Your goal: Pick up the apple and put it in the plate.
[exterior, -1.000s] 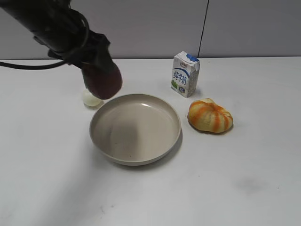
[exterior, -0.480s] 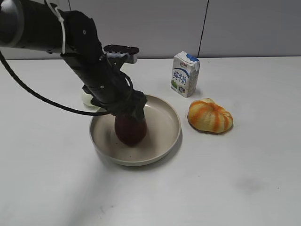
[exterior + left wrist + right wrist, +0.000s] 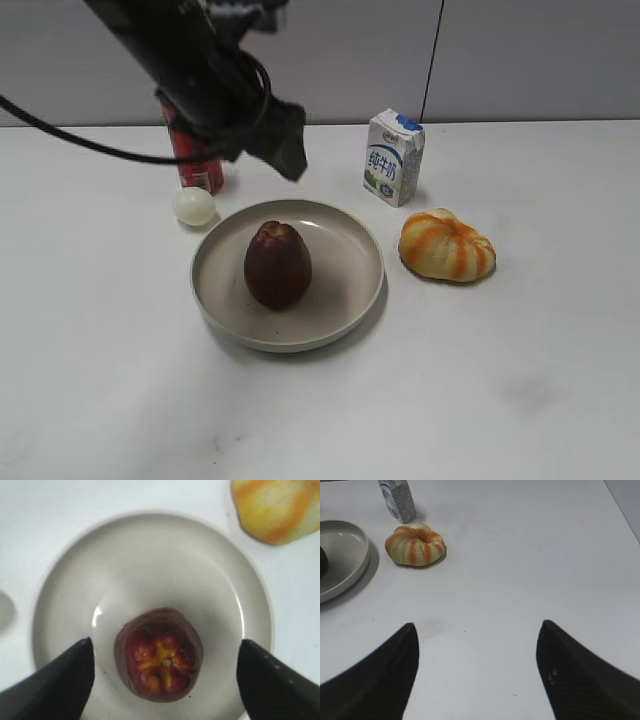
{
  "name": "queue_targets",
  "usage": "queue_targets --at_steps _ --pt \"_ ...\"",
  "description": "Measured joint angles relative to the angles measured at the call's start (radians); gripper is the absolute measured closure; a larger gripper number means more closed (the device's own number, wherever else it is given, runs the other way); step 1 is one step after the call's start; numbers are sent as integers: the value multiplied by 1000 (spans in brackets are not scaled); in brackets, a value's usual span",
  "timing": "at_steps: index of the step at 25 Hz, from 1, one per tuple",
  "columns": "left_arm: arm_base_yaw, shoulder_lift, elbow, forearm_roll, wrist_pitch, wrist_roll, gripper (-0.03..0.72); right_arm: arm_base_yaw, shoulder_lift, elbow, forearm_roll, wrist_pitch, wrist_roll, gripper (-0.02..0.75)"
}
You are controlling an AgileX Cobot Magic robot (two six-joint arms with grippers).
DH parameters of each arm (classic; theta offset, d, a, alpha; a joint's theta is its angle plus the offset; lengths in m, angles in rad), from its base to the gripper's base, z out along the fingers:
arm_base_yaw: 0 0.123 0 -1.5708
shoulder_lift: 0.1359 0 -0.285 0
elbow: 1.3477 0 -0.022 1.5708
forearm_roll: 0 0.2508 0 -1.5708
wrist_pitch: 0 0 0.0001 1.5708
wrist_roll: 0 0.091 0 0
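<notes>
The dark maroon apple (image 3: 278, 263) stands upright in the beige plate (image 3: 355, 300), a little left of its middle. My left gripper (image 3: 287, 148) is open and empty, raised above the plate's far rim. In the left wrist view the apple (image 3: 159, 661) shows its reddish-yellow dimpled top, with the plate (image 3: 165, 565) around it; the left gripper (image 3: 165, 642) hangs above with both fingers well apart and clear of the fruit. My right gripper (image 3: 477, 625) is open and empty over bare table, right of the plate (image 3: 345, 555). It does not show in the exterior view.
A small pale egg-like ball (image 3: 193, 205) lies left of the plate, with a red can (image 3: 202, 165) behind it. A milk carton (image 3: 393, 157) stands behind the plate to the right. An orange-and-cream striped pumpkin shape (image 3: 446, 245) lies right of the plate.
My left gripper carried the apple over the plate, set it down there, let go and rose up and back. The apple now stands free in the plate.
</notes>
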Motion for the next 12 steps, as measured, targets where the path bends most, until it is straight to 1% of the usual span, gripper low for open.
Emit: queue_targets --at_steps 3,6,9,12 --pt "45 -101 -52 66 143 0 8 0 0 0 0 0 0 153" --pt "123 -193 -53 93 253 -1 16 0 0 0 0 0 0 153" --pt "215 -291 1 101 266 -2 38 0 0 0 0 0 0 153" --pt "302 -396 113 104 273 -4 67 0 0 0 0 0 0 153"
